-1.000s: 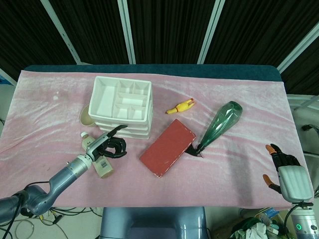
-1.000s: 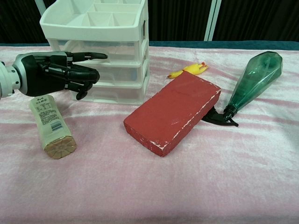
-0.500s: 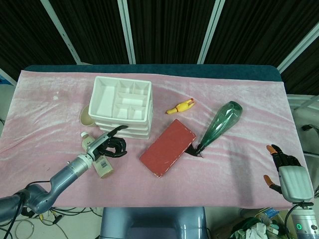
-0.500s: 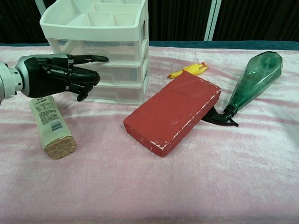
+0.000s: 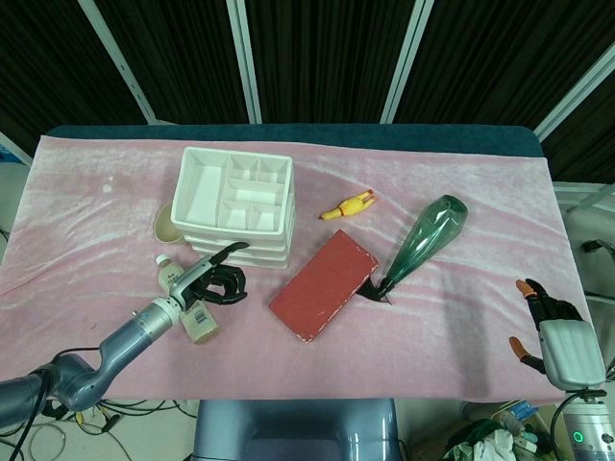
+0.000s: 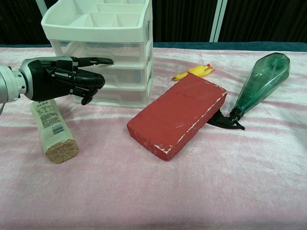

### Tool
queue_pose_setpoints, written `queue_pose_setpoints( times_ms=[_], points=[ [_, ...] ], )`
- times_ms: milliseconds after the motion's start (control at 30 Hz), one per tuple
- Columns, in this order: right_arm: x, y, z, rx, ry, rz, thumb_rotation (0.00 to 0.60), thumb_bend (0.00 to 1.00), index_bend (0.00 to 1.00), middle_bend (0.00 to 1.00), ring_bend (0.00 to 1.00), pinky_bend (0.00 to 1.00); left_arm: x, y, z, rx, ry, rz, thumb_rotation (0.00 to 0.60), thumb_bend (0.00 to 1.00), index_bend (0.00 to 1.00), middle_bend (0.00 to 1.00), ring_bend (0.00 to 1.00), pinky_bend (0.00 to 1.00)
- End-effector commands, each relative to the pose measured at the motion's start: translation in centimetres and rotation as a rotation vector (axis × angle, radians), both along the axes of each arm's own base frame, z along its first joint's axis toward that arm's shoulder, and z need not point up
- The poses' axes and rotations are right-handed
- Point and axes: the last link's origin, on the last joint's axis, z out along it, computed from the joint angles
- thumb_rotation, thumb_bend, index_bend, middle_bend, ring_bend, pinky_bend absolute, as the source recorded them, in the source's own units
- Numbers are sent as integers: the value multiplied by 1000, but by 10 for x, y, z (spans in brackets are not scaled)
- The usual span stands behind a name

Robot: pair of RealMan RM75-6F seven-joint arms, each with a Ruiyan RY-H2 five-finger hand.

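Observation:
My left hand [image 5: 209, 279] [image 6: 61, 78] hovers just in front of the white three-drawer organiser [image 5: 233, 204] [image 6: 103, 52], level with its middle drawer. Most of its fingers are curled in with nothing in them, and one points straight at the drawer front. Directly below the hand lies a cream bottle [image 5: 192, 315] [image 6: 52, 130] on its side. My right hand [image 5: 555, 336] hangs off the table's front right edge with fingers apart, holding nothing; only the head view shows it.
A red brick [image 5: 323, 284] [image 6: 178, 114] lies mid-table on the pink cloth [image 5: 452, 336]. A green spray bottle [image 5: 426, 238] [image 6: 261, 81] lies to its right, and a small yellow rubber chicken [image 5: 346, 206] [image 6: 194, 72] sits behind. A beige dish [image 5: 162, 225] is left of the organiser.
My left hand has crept a little to the right, closer to the drawer front. My right hand has stayed almost still at the table edge.

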Motion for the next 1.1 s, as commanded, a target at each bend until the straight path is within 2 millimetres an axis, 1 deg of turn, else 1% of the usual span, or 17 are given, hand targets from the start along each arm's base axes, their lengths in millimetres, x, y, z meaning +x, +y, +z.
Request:
queue_pose_setpoints(
  times_ms=[33,667,867,1100],
  points=[
    [0,0,0,0,0,-1,600,198,135,110,272,272,-1,-1,0,1,5,-6,600,267,14,600,606,666],
    [-1,0,-1,4,8,-16,600,230,135,117,273,272,-3,-5,0,-18,23,-41,600,271,99,619,607,666],
    [-1,0,0,3,9,-19,600,235,135,117,273,272,-4,-5,0,-21,24,-52,600,272,116,619,609,666],
    [0,0,-1,3,10,-20,600,242,135,117,273,272,-4,-9,0,-35,21,-76,600,272,117,625,609,666]
  ],
)
